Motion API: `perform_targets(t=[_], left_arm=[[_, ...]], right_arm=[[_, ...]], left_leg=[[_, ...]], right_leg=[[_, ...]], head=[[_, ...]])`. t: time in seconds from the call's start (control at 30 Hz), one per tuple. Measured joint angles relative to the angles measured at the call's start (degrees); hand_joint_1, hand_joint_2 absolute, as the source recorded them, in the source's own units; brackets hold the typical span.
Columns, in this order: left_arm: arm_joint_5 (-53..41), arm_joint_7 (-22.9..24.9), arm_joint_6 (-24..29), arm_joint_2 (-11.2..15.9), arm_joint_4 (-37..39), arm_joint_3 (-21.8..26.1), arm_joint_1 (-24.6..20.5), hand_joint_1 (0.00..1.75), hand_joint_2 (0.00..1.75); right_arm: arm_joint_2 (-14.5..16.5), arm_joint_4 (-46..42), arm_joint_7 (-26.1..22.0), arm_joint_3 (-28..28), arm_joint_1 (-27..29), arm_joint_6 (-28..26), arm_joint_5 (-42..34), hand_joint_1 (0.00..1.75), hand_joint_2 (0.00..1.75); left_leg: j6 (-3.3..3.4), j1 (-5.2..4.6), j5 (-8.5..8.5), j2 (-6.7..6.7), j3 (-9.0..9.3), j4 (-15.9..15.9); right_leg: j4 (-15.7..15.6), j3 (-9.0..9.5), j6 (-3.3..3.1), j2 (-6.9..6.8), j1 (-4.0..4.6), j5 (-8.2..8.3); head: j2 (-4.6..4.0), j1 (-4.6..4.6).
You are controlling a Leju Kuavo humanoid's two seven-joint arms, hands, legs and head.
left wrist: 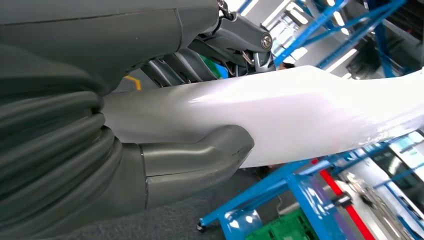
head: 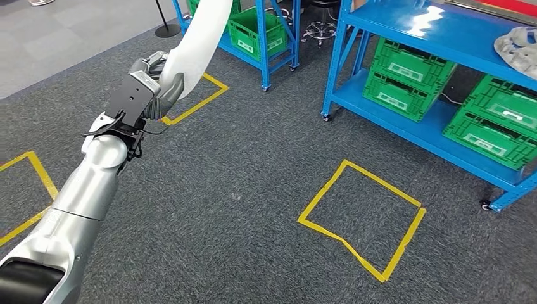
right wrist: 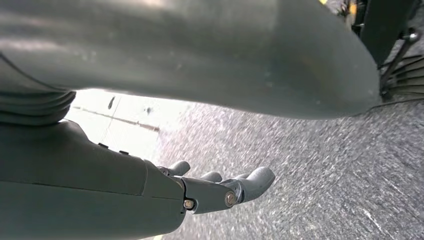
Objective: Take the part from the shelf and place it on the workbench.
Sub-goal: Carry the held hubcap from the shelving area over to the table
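The robot's left hand (head: pixel 149 88) holds a long white part (head: pixel 199 41) at upper left of the head view, thumb (left wrist: pixel 200 160) and fingers wrapped around its lower end. The part's long axis runs up from the hand, leaning toward the top of the frame and the blue shelf (head: pixel 437 25) beyond. The right hand (right wrist: pixel 220 192) hangs empty over the carpet (head: pixel 240 190), fingers apart. Gripped near one end, the glossy part could likely pivot or slip, or its free end strike a shelf post.
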Motion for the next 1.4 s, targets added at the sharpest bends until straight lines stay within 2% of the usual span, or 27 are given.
perform_targets(t=[0.03,0.07,0.1,0.17,0.23,0.3,0.33,0.4,0.47,0.5,0.53,0.57,0.6,0.67,0.73,0.8,0.83,0.9,0.97,1.03,1.07,1.1,1.17,1.23,1.27,1.33,1.4], left_arm=[[0.01,0.0,0.0,0.14,0.09,0.0,0.19,1.75,1.75],[0.02,-0.02,0.01,0.31,0.16,0.01,0.33,1.75,1.75],[0.03,-0.06,0.03,0.46,0.2,0.03,0.39,1.75,1.75],[0.05,-0.16,0.09,0.61,0.14,0.1,0.32,1.75,1.75],[0.11,-0.34,0.12,0.62,0.02,0.17,0.24,1.75,1.75],[0.27,-0.5,0.04,0.76,-0.05,0.31,0.31,1.75,1.75],[0.38,-0.56,0.01,0.81,-0.12,0.38,0.39,1.75,1.75],[0.56,-0.63,-0.02,0.75,-0.26,0.51,0.4,1.75,1.75],[0.72,-0.58,-0.11,0.45,-0.34,0.55,0.58,1.75,1.75],[0.87,-0.46,-0.27,0.31,-0.4,0.54,0.86,1.75,1.75],[1.08,-0.31,-0.52,0.27,-0.5,0.54,1.22,1.75,1.75],[1.35,-0.14,-0.8,0.28,-0.62,0.56,1.55,1.75,1.75],[1.58,-0.02,-1.02,0.32,-0.76,0.58,1.78,1.75,1.75],[1.87,0.05,-1.29,0.4,-1.15,0.62,1.94,1.75,1.75],[2.01,0.02,-1.67,0.46,-1.5,0.66,1.99,1.75,1.75],[2.13,-0.06,-2.08,0.65,-1.65,0.71,2.17,1.75,1.75],[2.16,-0.11,-2.18,0.76,-1.7,0.73,2.32,1.75,1.75],[2.17,-0.19,-2.17,0.9,-1.83,0.76,2.51,1.75,1.75],[2.15,-0.23,-2.15,0.88,-2.0,0.78,2.75,1.75,1.75],[2.12,-0.24,-2.15,0.84,-2.09,0.78,3.19,1.75,1.75],[2.1,-0.23,-2.17,0.87,-2.14,0.78,3.41,1.75,1.75],[2.09,-0.22,-2.19,0.94,-2.23,0.78,3.55,1.75,1.75],[2.09,-0.23,-2.22,1.13,-2.68,0.8,3.62,1.75,1.75],[2.11,-0.25,-2.23,1.35,-3.22,0.85,3.58,1.75,1.75],[2.14,-0.26,-2.24,1.61,-3.43,0.9,3.61,1.75,1.75],[2.26,-0.28,-2.27,2.31,-3.74,1.0,3.79,1.75,1.75],[2.39,-0.36,-2.25,2.88,-4.11,1.16,3.9,1.75,1.75]], right_arm=[[0.01,0.0,0.0,0.0,0.04,0.03,0.08,0.0,0.0],[0.01,0.0,-0.01,0.0,0.05,0.07,0.15,0.0,0.0],[0.02,0.0,0.0,0.0,0.03,0.1,0.23,0.0,0.0],[0.04,0.0,-0.01,0.0,-0.01,0.15,0.33,0.0,0.0],[0.06,0.0,-0.01,0.0,-0.07,0.15,0.34,0.0,0.0],[0.08,0.0,0.0,-0.01,-0.2,0.16,0.35,0.0,0.0],[0.08,0.0,0.0,-0.01,-0.29,0.17,0.37,0.0,0.0],[0.08,0.0,-0.01,-0.02,-0.4,0.22,0.42,0.0,0.0],[0.07,0.0,-0.01,-0.02,-0.32,0.28,0.52,0.0,0.0],[0.05,0.0,0.0,-0.02,-0.24,0.31,0.59,0.0,0.0],[0.03,0.0,-0.01,-0.02,-0.18,0.31,0.65,0.0,0.0],[-0.01,0.0,-0.01,-0.02,-0.15,0.32,0.71,0.0,0.0],[-0.03,0.0,-0.01,-0.02,-0.14,0.33,0.76,0.0,0.0],[-0.03,0.01,-0.01,-0.02,-0.13,0.37,0.85,0.0,0.0],[0.06,0.02,-0.25,-0.02,-0.19,0.44,0.87,0.0,0.0],[0.13,0.02,-0.48,-0.02,-0.29,0.52,0.87,0.0,0.0],[0.14,0.02,-0.46,-0.03,-0.34,0.56,0.87,0.0,0.0],[0.15,0.01,-0.4,-0.07,-0.38,0.63,0.86,0.0,0.0],[0.16,0.01,-0.4,-0.15,-0.24,0.72,0.86,0.0,0.0],[0.16,0.02,-0.41,-0.33,-0.08,0.8,0.87,0.0,0.0],[0.15,0.01,-0.4,-0.42,-0.05,0.84,0.88,0.0,0.0],[0.16,0.01,-0.4,-0.48,-0.05,0.87,0.9,0.0,0.0],[0.19,0.02,-0.41,-0.5,-0.06,0.92,0.98,0.0,0.0],[0.22,0.02,-0.46,-0.5,-0.08,0.94,1.13,0.0,0.0],[0.25,0.02,-0.49,-0.5,-0.1,0.95,1.26,0.0,0.0],[0.33,0.02,-0.46,-0.5,-0.2,0.97,1.55,0.0,0.0],[0.4,0.02,-0.46,-0.5,-0.25,0.99,1.76,0.0,0.0]], left_leg=[[-0.05,0.03,-0.19,0.21,-0.58,1.41],[0.02,0.03,0.64,0.38,-0.01,0.59],[0.23,-0.04,2.18,0.79,1.68,-2.34],[1.08,-0.53,4.94,2.99,6.21,-10.23],[1.96,-1.1,5.72,4.26,8.38,-14.24],[2.59,-1.16,5.94,3.13,8.39,-14.69],[2.85,-1.01,6.19,2.52,8.5,-15.02],[3.45,-0.54,6.73,1.43,8.78,-15.74],[3.72,-0.35,6.87,0.27,8.67,-15.85],[3.75,-0.33,6.86,-0.43,8.6,-15.78],[3.74,-0.31,6.84,-1.17,8.57,-15.69],[3.65,-0.24,6.8,-1.91,8.54,-15.53],[3.48,-0.12,6.71,-2.61,8.51,-15.29],[2.82,0.09,6.31,-3.99,8.15,-14.41],[1.98,0.13,6.0,-5.21,7.52,-13.66],[1.15,0.22,6.21,-6.32,7.16,-13.75],[0.84,0.27,6.26,-6.2,7.01,-13.75],[0.41,0.15,4.91,-3.69,5.68,-11.33],[0.18,0.03,1.68,-0.55,2.45,-4.68],[0.17,0.05,-0.28,0.27,-0.52,1.35],[0.31,0.03,0.19,0.36,-0.67,1.65],[0.57,-0.04,1.61,0.55,0.32,-0.26],[1.44,-0.6,4.93,2.32,4.5,-8.09],[2.31,-1.35,6.17,3.98,7.29,-13.28],[2.59,-1.63,6.0,4.06,7.55,-13.88],[3.02,-1.53,6.43,2.77,7.8,-14.48],[3.51,-1.1,6.91,1.67,8.3,-15.36]], right_leg=[[0.0,0.0,-0.03,-0.68,0.06,-0.04],[0.0,0.02,-0.04,-1.31,0.12,-0.07],[0.0,0.09,-0.02,-1.94,0.19,-0.12],[0.03,0.31,0.2,-3.16,0.44,-0.32],[-0.01,0.51,0.66,-4.28,0.67,-0.5],[-0.25,0.72,1.24,-5.38,0.8,-0.57],[-0.13,0.77,1.55,-5.21,0.75,-0.79],[2.77,-0.48,2.1,-2.65,0.64,-2.72],[10.14,-4.04,2.42,0.43,0.45,-6.21],[13.78,-5.93,2.55,0.98,0.44,-7.45],[15.86,-7.14,2.65,1.17,0.4,-7.66],[15.69,-7.32,2.74,1.25,0.33,-6.72],[13.25,-6.35,2.86,1.44,0.18,-4.85],[5.67,-2.91,3.22,3.13,-0.32,-1.25],[1.63,-0.97,2.86,4.47,-0.57,-0.33],[1.39,-0.8,1.84,3.84,-0.38,-0.51],[1.27,-0.67,1.38,3.29,-0.33,-0.4],[0.94,-0.53,0.57,2.21,-0.3,-0.15],[0.84,-0.47,0.07,1.06,-0.02,-0.21],[0.87,-0.44,-0.22,-0.26,0.28,-0.37],[0.88,-0.39,-0.33,-0.91,0.41,-0.47],[0.88,-0.28,-0.4,-1.55,0.54,-0.57],[0.84,0.1,-0.39,-2.78,0.77,-0.84],[0.73,0.43,-0.01,-3.78,0.9,-1.06],[0.61,0.58,0.25,-4.3,0.92,-1.12],[0.39,0.93,0.84,-5.12,0.89,-1.31],[1.89,0.44,1.37,-3.2,0.81,-2.46]], head=[[0.0,-0.02],[0.0,-0.02],[0.0,-0.02],[0.0,0.01],[0.0,0.03],[0.0,0.05],[0.0,0.07],[0.0,0.11],[0.0,0.18],[0.0,0.23],[0.0,0.25],[0.0,0.25],[0.0,0.26],[0.0,0.33],[0.0,0.42],[0.0,0.4],[0.0,0.38],[0.0,-0.03],[0.0,-0.44],[0.0,-0.46],[0.0,-0.45],[0.0,-0.46],[0.0,-0.44],[0.0,-0.43],[0.0,-0.43],[0.0,-0.41],[0.0,-0.39]])
